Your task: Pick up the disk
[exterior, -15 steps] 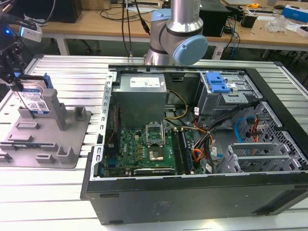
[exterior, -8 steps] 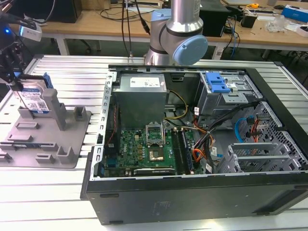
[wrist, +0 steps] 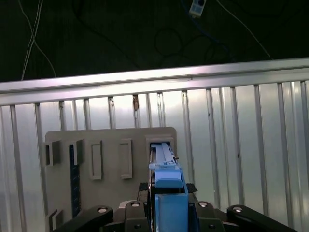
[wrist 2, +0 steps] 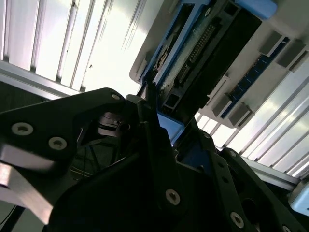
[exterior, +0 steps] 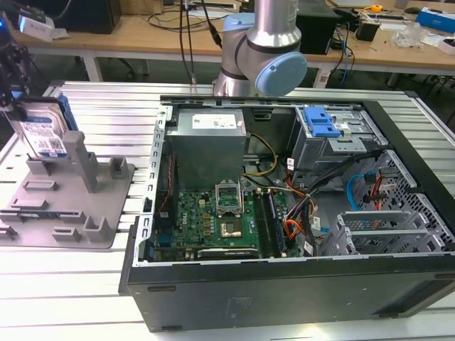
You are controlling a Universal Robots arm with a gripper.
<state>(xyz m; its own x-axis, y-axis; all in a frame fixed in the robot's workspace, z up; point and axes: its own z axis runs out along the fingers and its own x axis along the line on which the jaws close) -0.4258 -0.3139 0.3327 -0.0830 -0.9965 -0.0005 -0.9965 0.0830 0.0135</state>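
Over the grey fixture (exterior: 67, 202), pincer (exterior: 11, 85) clamped on the upright disk (exterior: 44, 131); judgement: lift straight, keeping rails clear of posts.

Hand (exterior: 15, 99) at the exterior view's far left, black fingers (wrist 2: 154, 140) clamped, arm (exterior: 270, 42) upright behind.

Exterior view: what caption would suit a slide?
Gripper holds the disk upright above the grey fixture, beside an open computer case.
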